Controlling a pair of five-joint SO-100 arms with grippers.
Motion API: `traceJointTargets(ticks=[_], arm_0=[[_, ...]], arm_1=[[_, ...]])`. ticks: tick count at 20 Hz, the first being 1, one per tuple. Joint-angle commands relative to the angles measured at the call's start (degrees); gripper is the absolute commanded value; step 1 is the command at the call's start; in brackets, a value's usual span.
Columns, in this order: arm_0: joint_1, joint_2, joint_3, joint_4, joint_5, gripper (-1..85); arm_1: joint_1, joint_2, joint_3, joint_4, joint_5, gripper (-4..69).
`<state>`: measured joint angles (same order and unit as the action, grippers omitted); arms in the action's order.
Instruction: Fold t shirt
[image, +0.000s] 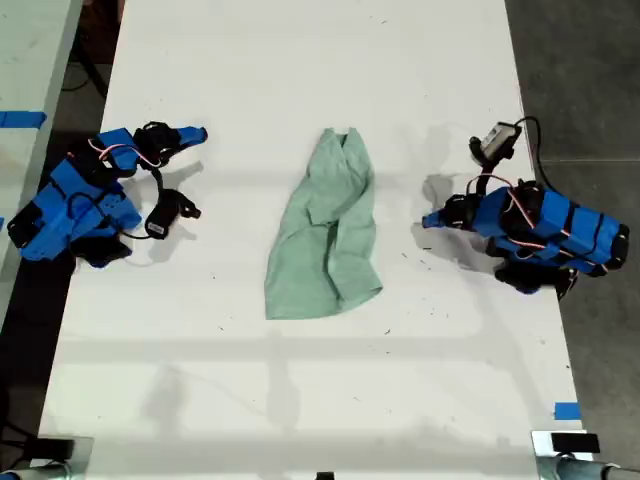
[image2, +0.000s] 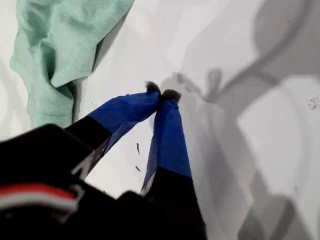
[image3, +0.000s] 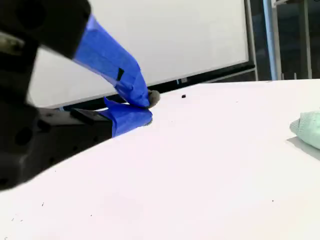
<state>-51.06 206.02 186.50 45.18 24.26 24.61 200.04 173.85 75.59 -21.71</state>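
T shirt (image: 325, 230) lay crumpled at centre of exterior view on white table (image: 300, 400), neck end toward frame top, untouched. My first gripper (image2: 161, 94) clenched, empty, just short of cloth. My second gripper (image3: 146, 107) closed, empty, cloth well apart. Advice — flatten wrinkles first, then pinch hem corners together. No containers seen.

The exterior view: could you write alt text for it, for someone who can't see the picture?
A wrinkled, pale green t shirt lies in the middle of a white table, seen from above. Two blue robot arms rest on the table, one at each side of the exterior view, neither touching the shirt.
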Motion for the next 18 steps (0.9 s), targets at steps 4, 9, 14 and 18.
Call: traceJointTargets(ticks=[4,9,14,18], arm_0=[[0.3,0.6,2.5,0.2,-0.9,-0.3],[0.9,0.6,2.5,0.3,-1.2,-0.3],[0.6,0.6,2.5,0.3,-1.2,-0.3],[0.8,0.6,2.5,0.3,-1.2,-0.3]], arm_1=[[1.3,0.6,2.1,0.2,0.2,1.8],[1.1,0.6,2.2,0.4,0.4,1.8],[1.1,0.6,2.2,0.6,0.7,1.8],[1.1,0.6,2.2,0.7,1.0,1.8]])
